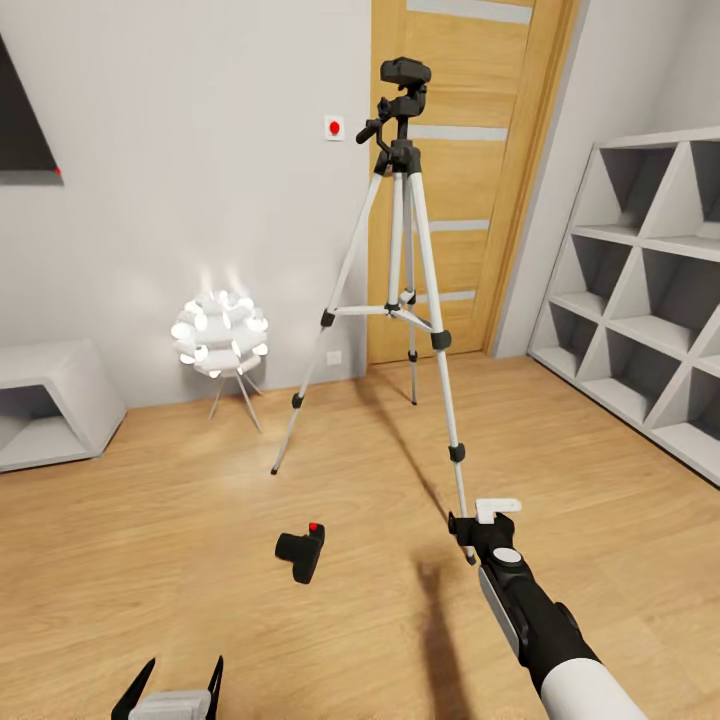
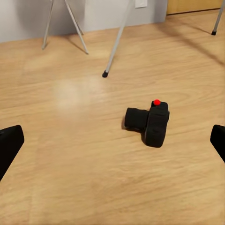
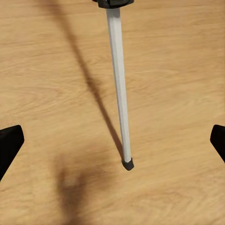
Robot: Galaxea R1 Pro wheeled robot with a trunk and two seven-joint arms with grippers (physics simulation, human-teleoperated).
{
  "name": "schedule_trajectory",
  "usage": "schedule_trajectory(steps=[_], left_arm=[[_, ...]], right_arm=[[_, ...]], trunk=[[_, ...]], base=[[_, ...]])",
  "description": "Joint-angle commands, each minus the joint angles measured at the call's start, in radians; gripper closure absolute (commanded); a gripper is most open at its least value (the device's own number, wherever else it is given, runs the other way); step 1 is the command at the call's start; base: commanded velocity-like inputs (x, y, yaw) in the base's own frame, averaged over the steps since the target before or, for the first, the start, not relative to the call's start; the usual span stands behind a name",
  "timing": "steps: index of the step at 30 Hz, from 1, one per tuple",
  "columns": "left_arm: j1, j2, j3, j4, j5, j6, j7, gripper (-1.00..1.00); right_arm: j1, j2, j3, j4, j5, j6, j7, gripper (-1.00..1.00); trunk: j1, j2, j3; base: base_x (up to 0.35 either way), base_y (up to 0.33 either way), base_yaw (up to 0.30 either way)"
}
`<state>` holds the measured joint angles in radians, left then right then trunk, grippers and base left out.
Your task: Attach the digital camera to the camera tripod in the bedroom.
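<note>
The digital camera (image 1: 301, 553) is seen on the wood floor (image 1: 150, 560), lens leftward, just ahead of the wide-open left gripper (image 1: 168, 688), the nearer one.

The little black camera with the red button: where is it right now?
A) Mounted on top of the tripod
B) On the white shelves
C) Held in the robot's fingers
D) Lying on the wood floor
D: the digital camera lies on the bare wood floor, apart from the camera tripod and ahead of the open left gripper.
</note>
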<state>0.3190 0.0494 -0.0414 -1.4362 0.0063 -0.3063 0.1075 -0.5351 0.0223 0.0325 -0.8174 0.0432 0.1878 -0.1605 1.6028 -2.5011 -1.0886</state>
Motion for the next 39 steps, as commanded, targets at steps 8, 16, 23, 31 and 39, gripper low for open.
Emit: schedule_trajectory(steps=[8,16,23,31,39], left_arm=[[-0.001,-0.025,0.005,-0.034,-0.005,0.038,0.009,-1.0],[-0.061,-0.045,0.007,-0.109,-0.009,0.45,0.008,-1.0],[-0.475,-0.049,0.006,-0.015,-0.002,0.906,0.0,-1.0],[-0.964,-0.109,0.006,0.498,-0.006,1.037,0.002,-1.0],[-1.25,-0.146,0.006,0.948,-0.007,0.904,0.007,-1.0]], right_arm=[[0.0,0.001,0.003,-0.003,0.003,0.005,-0.002,-1.0],[0.0,0.002,0.003,-0.011,0.003,0.003,0.002,-1.0],[0.0,0.003,0.003,-0.014,0.003,0.002,0.002,-1.0],[0.0,0.006,0.003,-0.015,0.003,-0.019,0.003,-1.0],[0.0,0.007,0.003,-0.019,0.003,-0.042,0.022,-1.0]], trunk=[[0.0,0.0,-0.001],[0.0,0.0,-0.001],[0.0,0.0,-0.001],[0.0,0.0,-0.001],[0.0,0.0,-0.001]], base=[[0.0,0.0,0.0],[0.0,0.0,0.0],[0.0,0.0,0.0],[0.0,0.0,0.0],[0.0,0.0,0.0]])
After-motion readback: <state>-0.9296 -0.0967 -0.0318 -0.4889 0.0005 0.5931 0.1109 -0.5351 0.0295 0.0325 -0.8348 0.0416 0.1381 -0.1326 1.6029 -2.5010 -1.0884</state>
